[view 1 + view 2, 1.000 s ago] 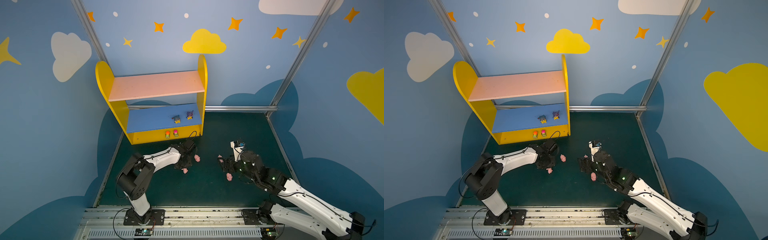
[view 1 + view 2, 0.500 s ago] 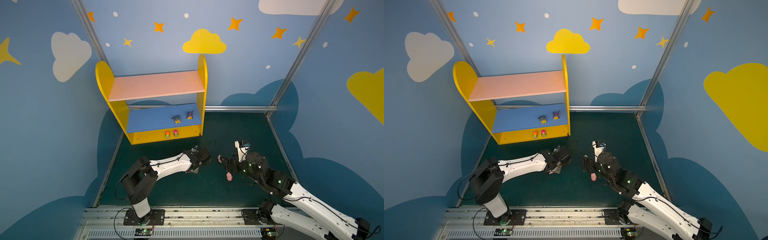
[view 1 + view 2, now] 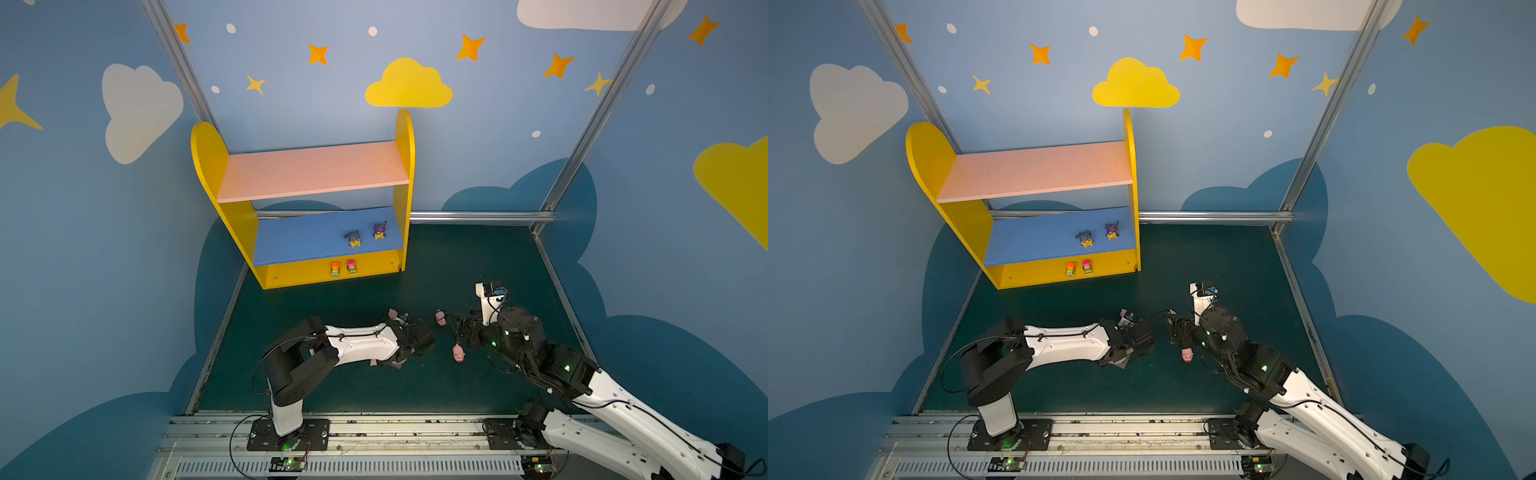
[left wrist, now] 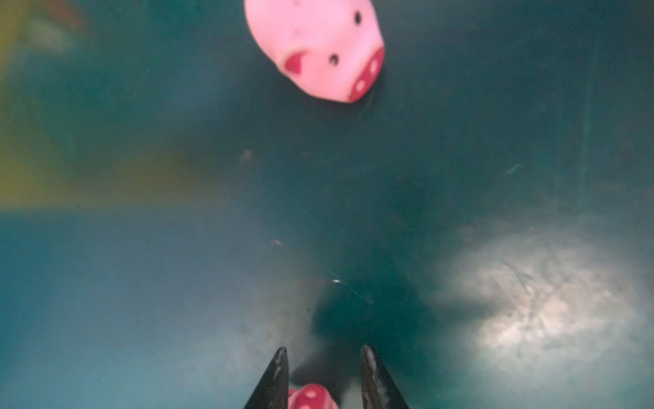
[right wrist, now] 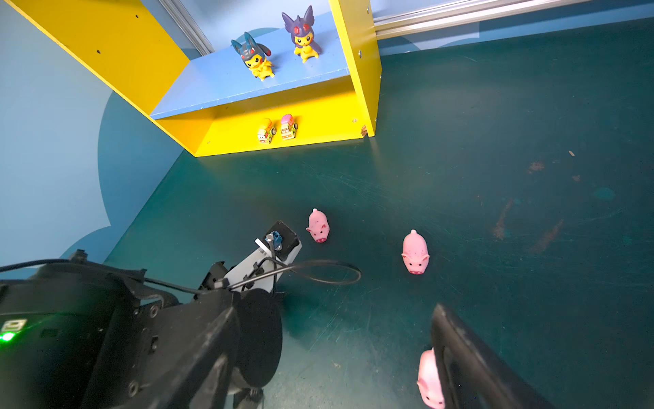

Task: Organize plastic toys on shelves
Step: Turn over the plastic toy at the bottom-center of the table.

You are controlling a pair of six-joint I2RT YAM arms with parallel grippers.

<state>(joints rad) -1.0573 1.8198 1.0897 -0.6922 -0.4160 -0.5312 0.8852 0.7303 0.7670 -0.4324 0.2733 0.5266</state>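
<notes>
- Left gripper (image 4: 323, 348): jaws narrowly parted, low over the surface (image 4: 460, 177); pink pig (image 4: 311, 396), red-spotted snout showing, sits between the tips, clear of one.
- Right gripper (image 3: 451, 333): jaws wide, holding nothing; second pig (image 5: 430, 379) lies just beside one finger.
- Shelves (image 5: 354, 53): well ahead of the right gripper, carrying two yellow figures (image 5: 258, 56) and two cars (image 5: 267, 131).

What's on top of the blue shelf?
On the blue shelf, near its right end, stand two yellow figures with dark spiky heads. The pink board above leaves its back part in view.
</notes>
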